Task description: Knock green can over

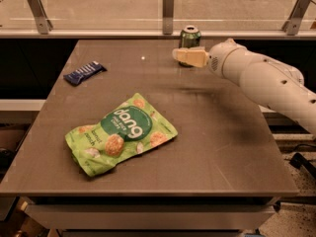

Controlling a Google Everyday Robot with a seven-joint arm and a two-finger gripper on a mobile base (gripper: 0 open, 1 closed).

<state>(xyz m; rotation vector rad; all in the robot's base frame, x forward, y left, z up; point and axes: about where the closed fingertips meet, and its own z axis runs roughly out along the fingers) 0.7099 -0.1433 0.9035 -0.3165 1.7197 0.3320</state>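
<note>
Arm (261,78), smooth, white and rounded, stretches in from the right, low over the far side of the grey table (222,152), its tan gripper (178,55) pointing left. Whether that gripper is open or closed, can't tell from here. Right behind its tip stands the green can (190,33), upright near the table's back edge, silver rim on top; contact can't be judged. Mid-table lies a crinkly light-green snack bag (121,132) reading "dang". Far left, a dark blue wrapper (85,72), lettering unreadable.
</note>
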